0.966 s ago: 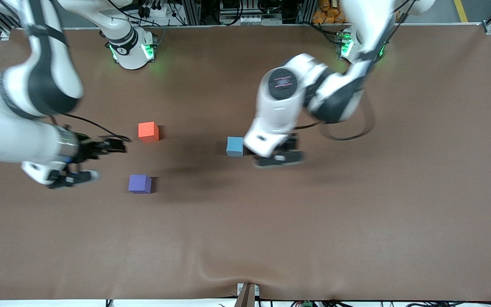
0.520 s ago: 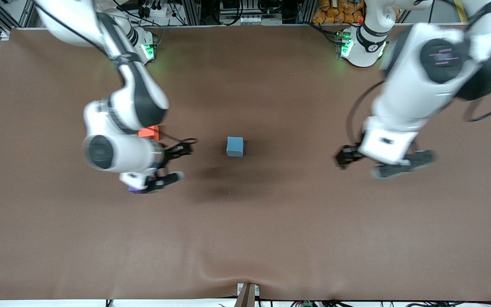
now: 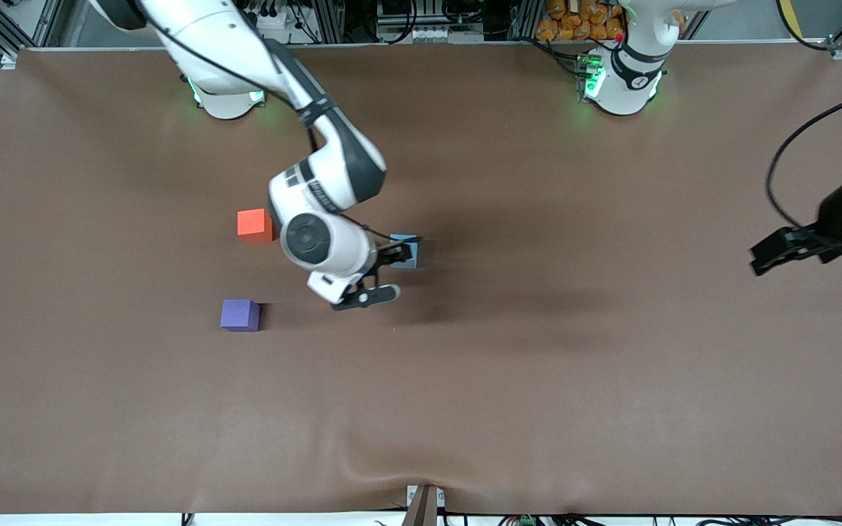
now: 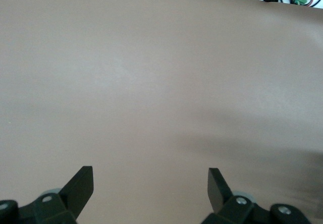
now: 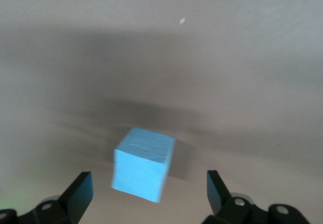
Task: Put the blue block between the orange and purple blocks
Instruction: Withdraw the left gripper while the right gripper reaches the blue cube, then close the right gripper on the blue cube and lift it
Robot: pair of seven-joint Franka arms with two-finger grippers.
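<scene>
Right wrist view: right gripper (image 5: 146,191) spread wide, empty, moving towards blue block (image 5: 142,164) for grasping; left gripper (image 4: 150,186), open, moves away.

Big table (image 3: 465,409) covered in a plain brown mat with a wrinkle bump in the middle of its near edge. Along the top there's aluminium framing (image 3: 333,18), a mess of cables (image 3: 275,14), and some orange stuff (image 3: 563,18) stacked up. Lighting's pretty even, soft shadows on the mat.
</scene>
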